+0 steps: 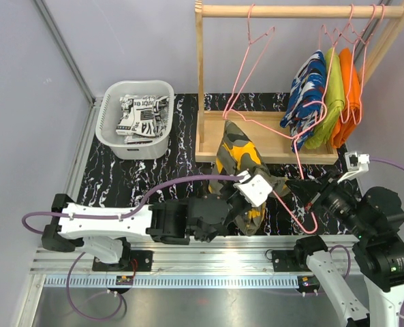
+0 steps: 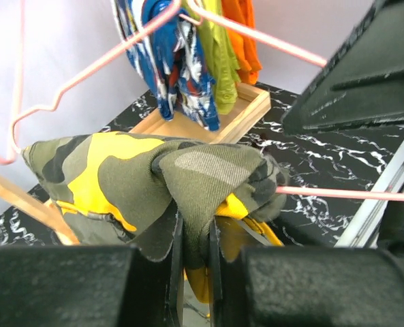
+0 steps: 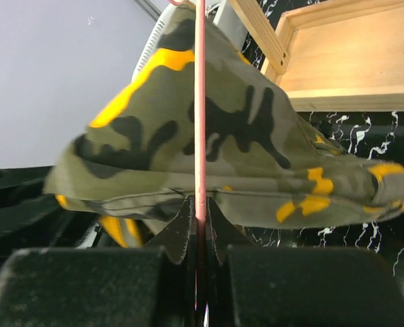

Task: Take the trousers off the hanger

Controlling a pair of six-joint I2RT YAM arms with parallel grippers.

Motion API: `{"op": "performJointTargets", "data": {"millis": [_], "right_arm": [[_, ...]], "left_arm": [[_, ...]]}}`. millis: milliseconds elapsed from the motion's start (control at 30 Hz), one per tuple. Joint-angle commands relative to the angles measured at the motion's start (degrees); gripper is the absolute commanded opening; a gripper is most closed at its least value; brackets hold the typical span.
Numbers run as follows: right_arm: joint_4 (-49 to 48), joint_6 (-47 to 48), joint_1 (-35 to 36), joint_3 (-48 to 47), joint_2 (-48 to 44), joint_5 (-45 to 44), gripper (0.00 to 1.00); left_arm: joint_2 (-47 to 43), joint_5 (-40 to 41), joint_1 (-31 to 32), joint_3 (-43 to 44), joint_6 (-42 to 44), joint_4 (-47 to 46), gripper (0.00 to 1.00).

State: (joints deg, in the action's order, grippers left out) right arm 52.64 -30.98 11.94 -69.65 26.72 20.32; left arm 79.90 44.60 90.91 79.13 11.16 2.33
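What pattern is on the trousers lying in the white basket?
A black, white and grey print; the trousers show best in the top external view.

Pale lilac walls (image 1: 18,68), black marbled tabletop (image 1: 106,178) (white veins), wooden garment rack (image 1: 290,10)

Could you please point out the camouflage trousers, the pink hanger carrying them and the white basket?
camouflage trousers (image 2: 110,170): left wrist view, on a yellow patch.
pink hanger (image 3: 200,102): right wrist view, on the straight wire.
white basket (image 1: 139,150): top external view, on the front wall.
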Motion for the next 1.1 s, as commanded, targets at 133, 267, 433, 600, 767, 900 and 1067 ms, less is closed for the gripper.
{"op": "performJointTargets", "data": {"millis": [133, 267, 433, 600, 767, 900, 1067], "right_arm": [[-5.62, 1.19, -0.26, 10.13, -3.52, -6.95, 0.00], [-6.85, 0.66, -0.26, 16.98, -4.66, -6.96, 0.00], [-7.38, 0.22, -0.25, 19.37, -6.24, -6.87, 0.00], [-7.73, 0.22, -0.25, 19.11, -6.07, -6.69, 0.00], [-7.38, 0.48, -0.26, 19.02, -5.63, -6.25, 0.00], [-7.03, 1.28, -0.26, 19.64, -5.71, -7.13, 0.00], [-7.20, 1.19, -0.26, 20.69, -5.89, -7.40, 0.00]], "left_arm": [[-9.67, 6.11, 1.11, 5.68, 2.11, -8.83, 0.00], [-13.88, 6.64, 1.98, 7.17, 0.45, -7.52, 0.00], [-17.49, 8.48, 2.16, 7.70, 0.00, -6.02, 0.00], [-19.16, 10.33, 2.16, 7.09, 2.11, -6.55, 0.00], [-21.10, 11.56, 2.16, 5.86, 4.22, -9.09, 0.00], [-22.50, 12.00, 2.16, 5.77, 5.45, -9.97, 0.00], [-22.95, 12.35, 2.16, 8.13, 7.74, -9.28, 0.00]]}}
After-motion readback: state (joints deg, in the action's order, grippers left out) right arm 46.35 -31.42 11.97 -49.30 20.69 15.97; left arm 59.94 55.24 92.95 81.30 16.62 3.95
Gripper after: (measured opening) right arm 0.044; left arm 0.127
